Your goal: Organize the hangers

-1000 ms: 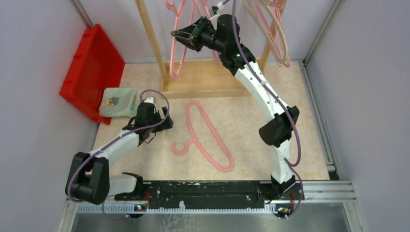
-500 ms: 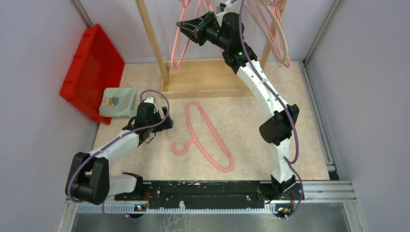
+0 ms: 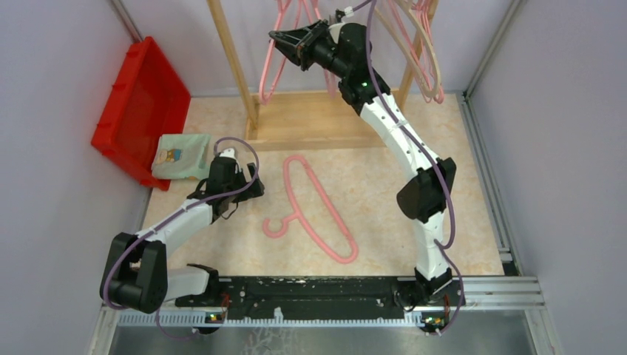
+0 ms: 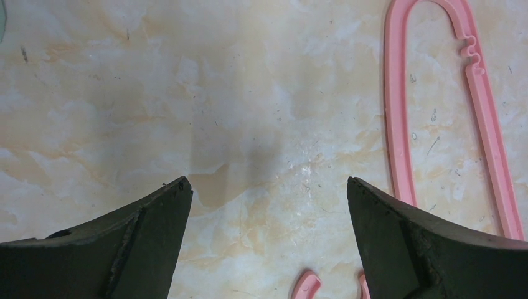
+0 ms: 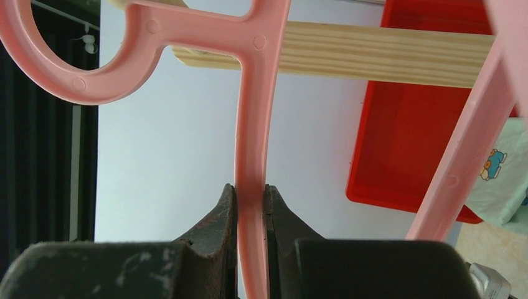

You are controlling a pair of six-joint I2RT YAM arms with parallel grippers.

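- Nearest the arm bases, the left gripper hovers low over the glossy marble-patterned tabletop. Its dark wedge-shaped jaws are spread wide with nothing between them.
- Just beside it, a thick pink plastic hanger lies flat on the table. It is smooth and moulded, with small notches along one arm.
- Farther back and raised, the right gripper is clamped on the flat arm of a second pink moulded hanger. The round hook of this one sits against the pale grained wooden rail, but I cannot tell whether it has caught.
- To hang it well, I judge the hook's opening should pass over the rail and settle fully before the jaws let go. Slick plastic may slide or swing.
- Beyond, toward the rail's right end, slim pink and beige hangers dangle together.
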